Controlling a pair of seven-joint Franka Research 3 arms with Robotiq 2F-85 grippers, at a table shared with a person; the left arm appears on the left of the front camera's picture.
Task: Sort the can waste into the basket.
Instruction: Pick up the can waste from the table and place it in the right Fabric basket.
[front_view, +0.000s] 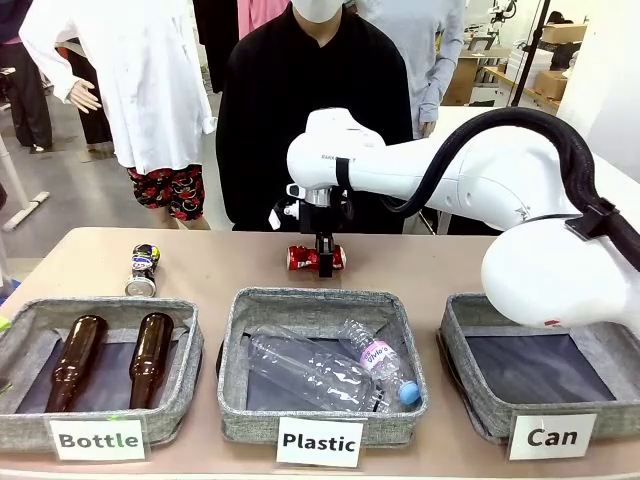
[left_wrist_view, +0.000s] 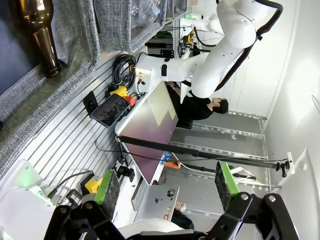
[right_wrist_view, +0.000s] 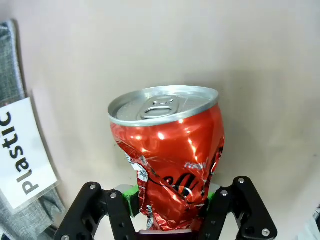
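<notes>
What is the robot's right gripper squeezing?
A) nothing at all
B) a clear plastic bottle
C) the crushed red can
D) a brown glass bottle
C: in the right wrist view, the right gripper is shut, green pads pressed on the dented sides of the crushed red can.

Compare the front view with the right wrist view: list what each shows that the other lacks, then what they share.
Front, not right wrist: the Can basket, the dark can at the table's far left, two brown bottles in the Bottle bin, the person. Right wrist, not front: the silver lid and tab of the red can, green pads pressing its crumpled sides. Both: the right gripper shut on the red can, the Plastic label.
</notes>
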